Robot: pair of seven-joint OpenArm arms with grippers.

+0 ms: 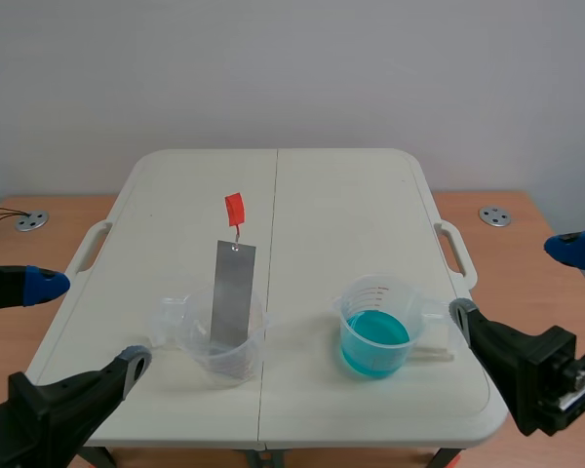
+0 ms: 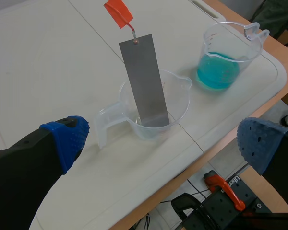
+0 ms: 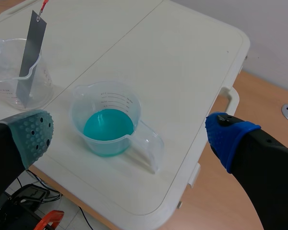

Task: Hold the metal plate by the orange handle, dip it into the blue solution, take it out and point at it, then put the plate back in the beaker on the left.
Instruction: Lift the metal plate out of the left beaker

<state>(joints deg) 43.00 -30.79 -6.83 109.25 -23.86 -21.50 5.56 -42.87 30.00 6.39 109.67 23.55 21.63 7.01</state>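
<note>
While scanning the scene view, noted metal plate (image 1: 233, 292) standing near-upright in left beaker (image 1: 224, 346), lower end inside, leaning on the rim, orange handle (image 1: 235, 209) poking clear above, presumably parked so for an easy pinch from above. Logged right beaker (image 1: 375, 327) holding blue solution (image 1: 374, 336), well apart on the other half of table (image 1: 341, 214). Found left gripper (image 1: 91, 322) and right gripper (image 1: 514, 283) low at the near edge, both spread wide, holding nothing, touching neither beaker. Turning to the left wrist view, saw wide-spread fingers short of the left beaker, plate and handle ahead, untouched; judged the grasp not yet begun. Turning to the right wrist view, saw fingers wide with the blue-filled beaker ahead between them, probably placed for the pointing step; glimpsed plate beyond in its beaker.
</note>
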